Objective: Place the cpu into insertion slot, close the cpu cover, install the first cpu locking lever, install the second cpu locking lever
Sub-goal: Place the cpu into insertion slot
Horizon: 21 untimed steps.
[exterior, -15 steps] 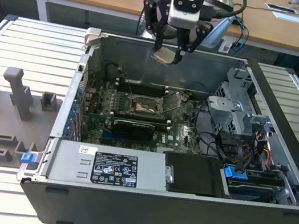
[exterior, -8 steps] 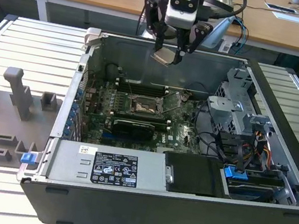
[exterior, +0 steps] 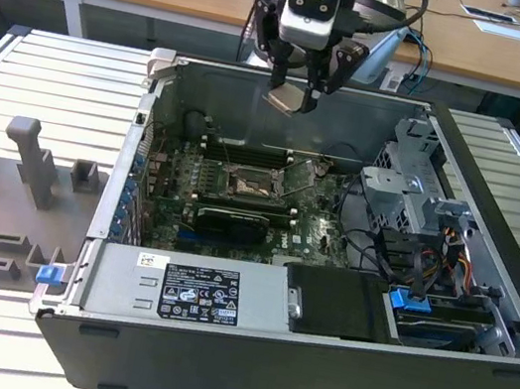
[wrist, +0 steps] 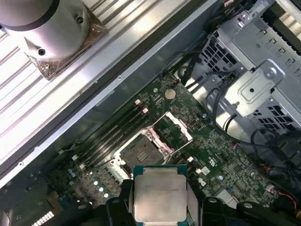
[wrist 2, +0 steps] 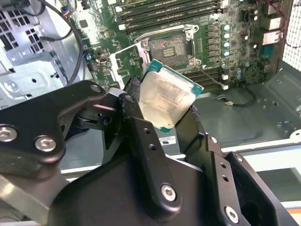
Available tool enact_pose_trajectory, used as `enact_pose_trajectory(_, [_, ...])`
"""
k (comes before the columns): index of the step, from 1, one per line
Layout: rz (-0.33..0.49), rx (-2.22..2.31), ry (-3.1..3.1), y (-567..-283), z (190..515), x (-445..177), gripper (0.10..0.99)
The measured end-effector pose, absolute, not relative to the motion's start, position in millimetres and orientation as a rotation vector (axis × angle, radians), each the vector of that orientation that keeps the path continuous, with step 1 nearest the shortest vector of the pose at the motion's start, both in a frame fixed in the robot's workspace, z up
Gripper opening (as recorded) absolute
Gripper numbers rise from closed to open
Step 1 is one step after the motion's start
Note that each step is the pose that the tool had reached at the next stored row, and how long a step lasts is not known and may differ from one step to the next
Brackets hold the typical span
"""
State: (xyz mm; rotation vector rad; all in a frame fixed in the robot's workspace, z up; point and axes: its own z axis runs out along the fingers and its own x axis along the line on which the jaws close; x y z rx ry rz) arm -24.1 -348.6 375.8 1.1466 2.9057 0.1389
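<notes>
Cpu (wrist 2: 167, 101) is hanging tilted, clamped at its edges by the gripper (exterior: 296, 88), well above the insertion slot (wrist 2: 169, 47) lying uncovered mid-motherboard (exterior: 320, 227), and that tilt is arguably threatening a crooked, damaging seating.

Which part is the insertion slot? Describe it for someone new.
Inside the open case, find the green board on its floor. Near the board's middle sits the slot, a square socket with a dark centre and silver rim. Unlike the long black memory slots beside it, it is square, with its cover flipped open.
</notes>
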Motion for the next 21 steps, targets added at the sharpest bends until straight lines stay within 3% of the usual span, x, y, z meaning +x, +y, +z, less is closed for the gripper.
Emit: enact_pose_trajectory(21, [0.133,1.576,2.681,-348.6,375.1,-24.1,0.541])
